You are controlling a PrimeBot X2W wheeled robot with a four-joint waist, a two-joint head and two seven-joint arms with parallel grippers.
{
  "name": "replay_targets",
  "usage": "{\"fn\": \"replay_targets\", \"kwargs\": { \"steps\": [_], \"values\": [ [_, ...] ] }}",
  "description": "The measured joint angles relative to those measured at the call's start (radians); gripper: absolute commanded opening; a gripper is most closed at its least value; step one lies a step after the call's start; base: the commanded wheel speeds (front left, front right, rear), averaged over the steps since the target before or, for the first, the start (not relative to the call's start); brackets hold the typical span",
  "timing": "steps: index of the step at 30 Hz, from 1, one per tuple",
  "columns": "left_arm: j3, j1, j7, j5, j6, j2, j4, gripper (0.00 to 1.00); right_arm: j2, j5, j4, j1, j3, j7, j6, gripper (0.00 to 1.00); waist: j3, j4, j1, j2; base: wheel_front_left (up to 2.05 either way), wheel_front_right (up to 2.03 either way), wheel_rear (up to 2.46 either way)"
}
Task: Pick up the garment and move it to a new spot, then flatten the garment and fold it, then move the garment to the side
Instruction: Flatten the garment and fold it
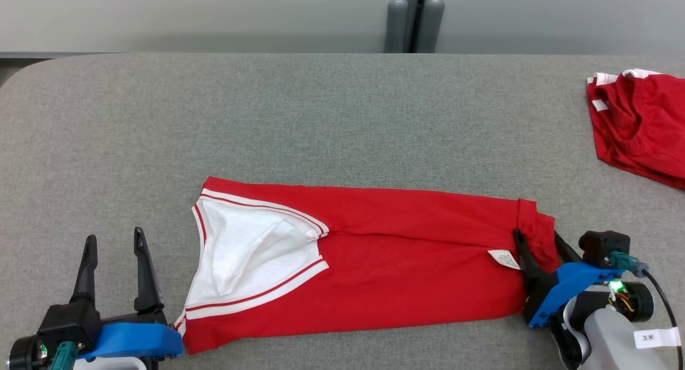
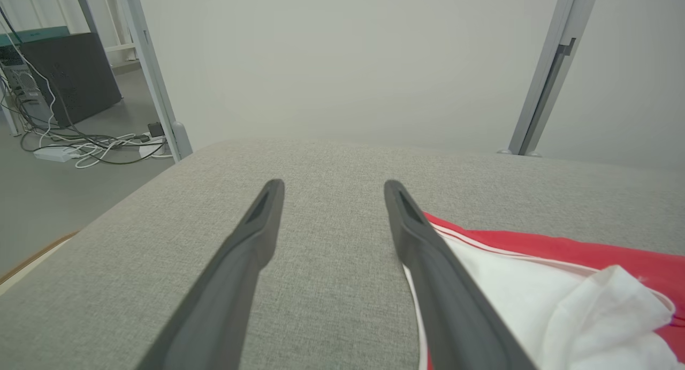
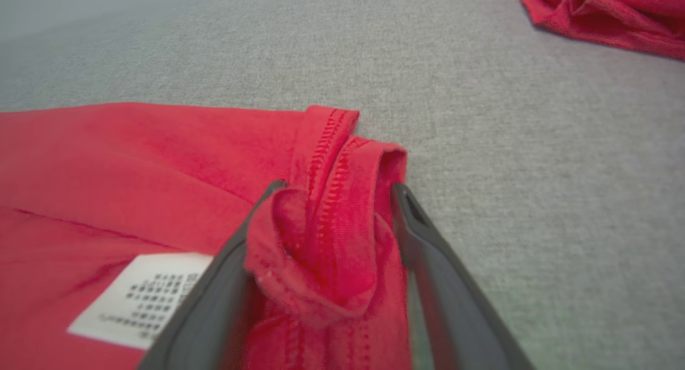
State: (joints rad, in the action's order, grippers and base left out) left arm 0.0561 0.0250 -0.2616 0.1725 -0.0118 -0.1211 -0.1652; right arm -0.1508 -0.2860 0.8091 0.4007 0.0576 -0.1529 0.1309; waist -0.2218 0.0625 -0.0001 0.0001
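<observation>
red garment [image 1: 406,252] lies folded lengthwise along the table's [image 1: 321,118] near edge; left gripper [image 1: 115,235] spread apart beside its collar [image 1: 251,257], right gripper [image 1: 537,235] spread apart around its hem [image 3: 342,145], unclamped; further folding and moving aside seem left

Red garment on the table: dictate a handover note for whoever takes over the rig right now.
Left gripper: open, empty, beside the white collar.
Right gripper: open, astride the bunched hem, not clamped.
Red garment: flat on the grey table.
A second garment, also red, lies crumpled at the far right.
Done: flattened and, it seems, folded lengthwise into a strip.
To do: likely the crosswise fold, then move it aside.
</observation>
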Motion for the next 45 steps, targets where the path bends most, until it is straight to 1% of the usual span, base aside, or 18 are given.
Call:
{"fn": "replay_targets", "kwargs": {
  "steps": [4, 5, 6, 7, 8, 11, 16, 26, 29, 31, 34, 37, 45],
  "values": [
    [0.023, 0.005, 0.000, -0.019, 0.022, 0.010, -0.022, 1.00, 0.015, -0.004, 0.025, 0.003, 0.023, -0.002, -0.001, 1.00, 0.002, -0.006, 0.0000, -0.0001, 0.00, 0.00, 0.00],
    [0.029, 0.007, 0.000, -0.025, 0.027, 0.010, -0.027, 1.00, 0.016, -0.007, 0.031, 0.006, 0.032, -0.002, -0.002, 0.96, 0.003, -0.008, 0.0000, -0.0001, 0.00, 0.00, 0.00],
    [0.035, 0.010, 0.000, -0.026, 0.031, 0.012, -0.032, 1.00, 0.017, -0.010, 0.038, 0.008, 0.040, 0.000, -0.002, 0.28, 0.004, -0.009, 0.0000, -0.0001, 0.00, 0.00, 0.00],
    [0.039, 0.014, 0.000, -0.031, 0.036, 0.015, -0.034, 1.00, 0.020, -0.017, 0.042, 0.010, 0.046, 0.001, -0.002, 0.05, 0.005, -0.011, 0.0000, -0.0001, 0.00, 0.00, 0.00],
    [0.043, 0.016, 0.000, -0.037, 0.039, 0.019, -0.035, 1.00, 0.022, -0.023, 0.046, 0.011, 0.052, 0.002, -0.002, 0.00, 0.007, -0.013, 0.0000, -0.0001, 0.00, 0.00, 0.00],
    [0.058, 0.017, 0.000, -0.052, 0.047, 0.028, -0.042, 1.00, 0.028, -0.028, 0.060, 0.016, 0.065, 0.001, 0.000, 0.00, 0.012, -0.018, -0.0001, -0.0001, 0.00, 0.00, 0.00],
    [0.070, 0.016, 0.000, -0.070, 0.057, 0.033, -0.051, 1.00, 0.010, -0.041, 0.076, 0.028, 0.056, -0.040, 0.002, 0.00, 0.019, -0.030, 0.0001, 0.0000, 0.00, 0.00, 0.00],
    [0.094, 0.016, 0.000, -0.095, 0.072, 0.042, -0.061, 1.00, -0.171, -0.022, 0.104, 0.044, -0.042, -0.046, 0.001, 0.00, 0.034, -0.043, 0.0001, 0.0000, 0.00, 0.00, 0.00],
    [0.097, 0.016, 0.000, -0.103, 0.073, 0.045, -0.063, 1.00, -0.198, -0.016, 0.103, 0.046, -0.068, -0.037, 0.000, 0.00, 0.036, -0.046, 0.0002, 0.0000, 0.00, 0.00, 0.00],
    [0.103, 0.015, 0.000, -0.104, 0.071, 0.047, -0.062, 1.00, -0.193, -0.014, 0.088, 0.047, -0.072, -0.034, 0.000, 0.00, 0.037, -0.049, 0.0001, 0.0000, 0.00, 0.00, 0.00],
    [0.108, 0.014, 0.000, -0.108, 0.070, 0.049, -0.062, 1.00, -0.170, -0.014, 0.054, 0.047, -0.063, -0.027, 0.000, 0.00, 0.038, -0.053, 0.0001, 0.0000, 0.00, 0.00, 0.00],
    [0.111, 0.013, 0.000, -0.112, 0.070, 0.053, -0.061, 1.00, -0.120, -0.039, -0.003, 0.046, -0.046, -0.022, 0.000, 0.00, 0.040, -0.056, 0.0001, 0.0000, 0.00, 0.00, 0.00],
    [0.117, 0.009, 0.000, -0.113, 0.073, 0.057, -0.063, 1.00, -0.011, -0.086, -0.218, -0.004, 0.058, 0.027, 0.000, 0.00, 0.047, -0.059, 0.0001, 0.0000, 0.00, 0.00, 0.00]
  ]
}}
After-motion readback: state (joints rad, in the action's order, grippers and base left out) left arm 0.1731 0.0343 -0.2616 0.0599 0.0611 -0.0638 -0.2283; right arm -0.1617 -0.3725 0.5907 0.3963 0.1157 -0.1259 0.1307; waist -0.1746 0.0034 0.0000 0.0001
